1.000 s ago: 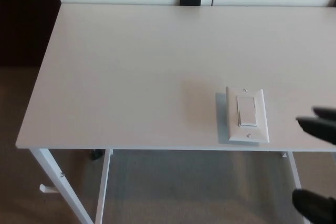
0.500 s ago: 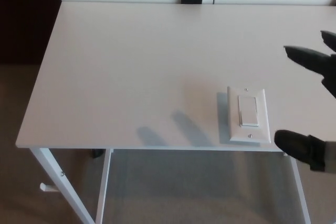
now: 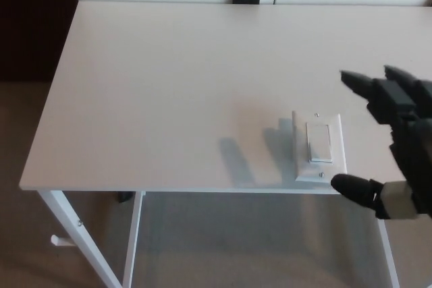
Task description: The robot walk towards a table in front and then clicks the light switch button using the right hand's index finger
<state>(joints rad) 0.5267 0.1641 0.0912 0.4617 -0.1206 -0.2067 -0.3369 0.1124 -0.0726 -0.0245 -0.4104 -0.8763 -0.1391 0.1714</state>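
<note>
A white light switch (image 3: 319, 148) with a flat button in the middle sat near the front edge of the white tabletop (image 3: 169, 85). The black right hand (image 3: 395, 146) hung just beside it, open and holding nothing, thumb low and two fingers (image 3: 368, 85) spread above. The picture's edge cut off its arm.

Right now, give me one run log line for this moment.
phase: approach | right hand: open, beside light switch, not touching | switch: near table front edge | left hand: not in view
</note>
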